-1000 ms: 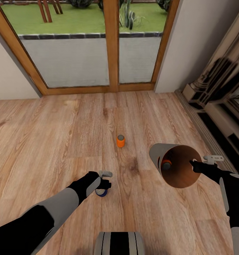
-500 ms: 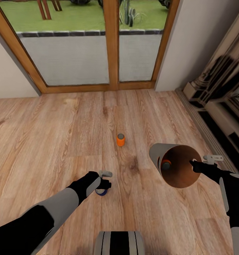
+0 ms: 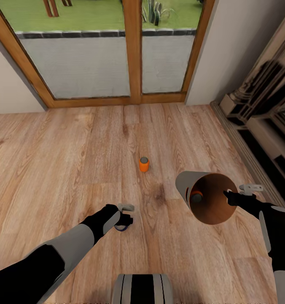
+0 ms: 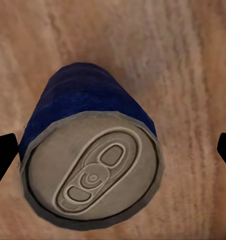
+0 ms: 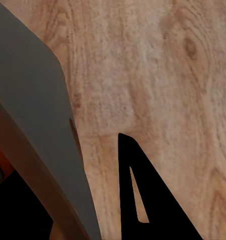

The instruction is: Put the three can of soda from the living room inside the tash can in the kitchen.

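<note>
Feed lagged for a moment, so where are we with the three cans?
One orange can already lies inside the trash can, gripped at its rim by the right tool. The left tool is open around the blue can on the floor. A second orange can stands untouched.

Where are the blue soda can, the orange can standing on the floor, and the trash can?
blue soda can [image 4: 92,172]: left wrist view, on its grey metal top.
orange soda can [image 3: 144,165]: head view, on its orange side.
trash can [image 3: 183,184]: head view, on its grey outer wall.
</note>
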